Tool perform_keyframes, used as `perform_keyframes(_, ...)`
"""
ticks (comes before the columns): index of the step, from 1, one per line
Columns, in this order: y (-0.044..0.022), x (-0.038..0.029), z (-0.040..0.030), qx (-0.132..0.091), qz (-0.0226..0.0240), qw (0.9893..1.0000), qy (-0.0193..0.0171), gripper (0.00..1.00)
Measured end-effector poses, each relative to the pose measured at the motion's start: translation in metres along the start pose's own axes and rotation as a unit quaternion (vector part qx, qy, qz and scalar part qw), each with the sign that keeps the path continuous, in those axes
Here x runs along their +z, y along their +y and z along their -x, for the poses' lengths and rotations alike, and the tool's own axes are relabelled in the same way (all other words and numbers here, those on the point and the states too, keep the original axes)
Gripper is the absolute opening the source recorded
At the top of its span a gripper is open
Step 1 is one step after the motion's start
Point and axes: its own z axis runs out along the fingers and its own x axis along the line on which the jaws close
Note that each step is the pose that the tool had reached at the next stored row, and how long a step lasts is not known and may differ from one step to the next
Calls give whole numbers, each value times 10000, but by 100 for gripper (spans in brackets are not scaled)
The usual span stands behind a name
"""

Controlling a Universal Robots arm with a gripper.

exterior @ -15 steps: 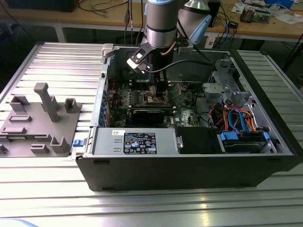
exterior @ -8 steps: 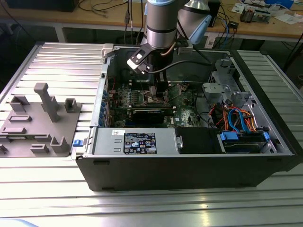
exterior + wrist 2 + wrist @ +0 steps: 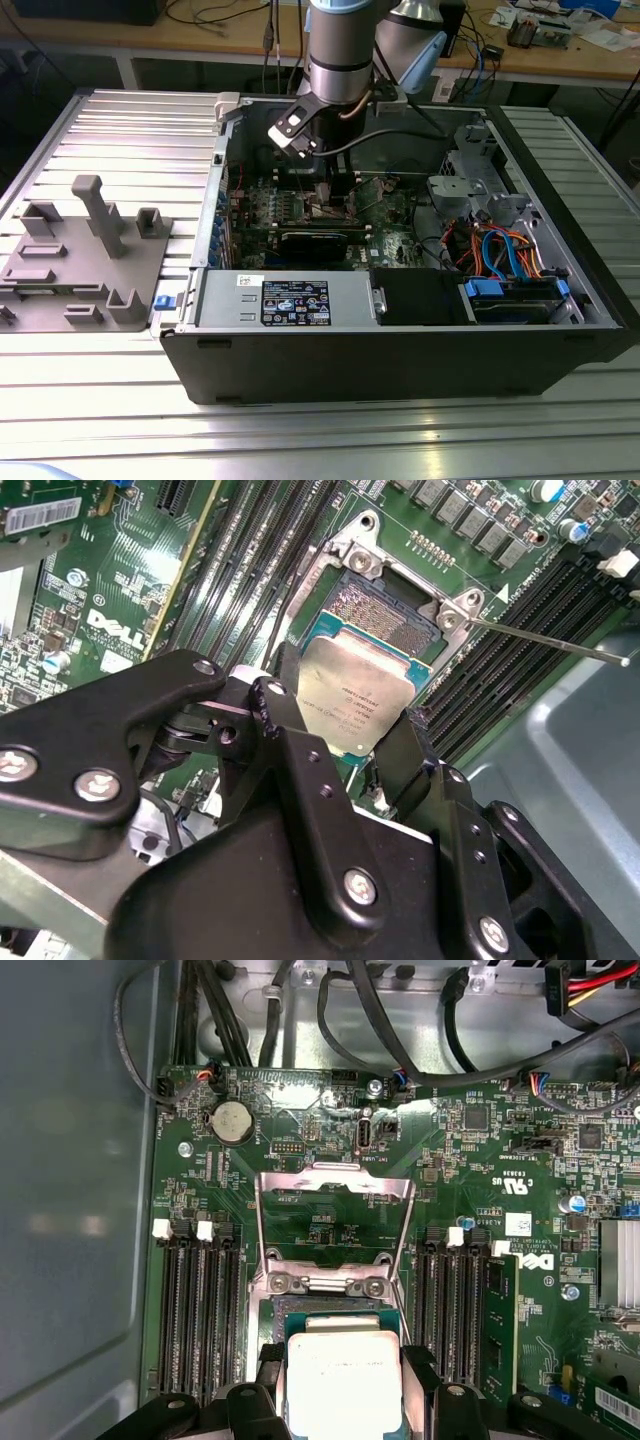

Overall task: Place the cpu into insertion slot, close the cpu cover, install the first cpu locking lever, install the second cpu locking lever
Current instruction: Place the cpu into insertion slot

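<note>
Fingers (image 3: 300, 750) pinch the cpu (image 3: 352, 695) by two opposite edges, silver lid up, faint lines of print running across it! The gripper (image 3: 343, 1385) holds it over the insertion slot (image 3: 385, 615), mid-board between the memory-slot banks (image 3: 200, 1310), gold contacts bare on the far half; touching or not, I cannot tell. The cpu cover (image 3: 335, 1182) stands flipped open beyond, a locking lever (image 3: 550, 640) juts sideways. White lettering dots the green motherboard (image 3: 480, 1190).
</note>
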Motion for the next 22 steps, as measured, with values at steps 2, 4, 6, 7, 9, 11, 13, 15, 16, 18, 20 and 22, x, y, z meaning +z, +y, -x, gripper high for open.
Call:
perform_keyframes(2, 0, 3, 0, 0, 0, 10000, 0, 55)
perform_keyframes(4, 0, 7, 0, 0, 0, 10000, 0, 55)
perform_keyframes(6, -1, 11, 0, 0, 0, 10000, 0, 55)
perform_keyframes(7, -1, 16, 0, 0, 0, 10000, 0, 55)
perform_keyframes(9, -1, 19, 0, 0, 0, 10000, 0, 55)
perform_keyframes(11, -1, 24, 0, 0, 0, 10000, 0, 55)
perform_keyframes(13, -2, 28, 0, 0, 0, 10000, 0, 55)
perform_keyframes(15, -2, 32, 0, 0, 0, 10000, 0, 55)
perform_keyframes(16, -2, 34, 0, 0, 0, 10000, 0, 55)
perform_keyframes(18, -2, 39, 0, 0, 0, 10000, 0, 55)
perform_keyframes(20, -3, 45, 0, 0, 0, 10000, 0, 55)
perform_keyframes(22, -3, 53, 0, 0, 0, 10000, 0, 55)
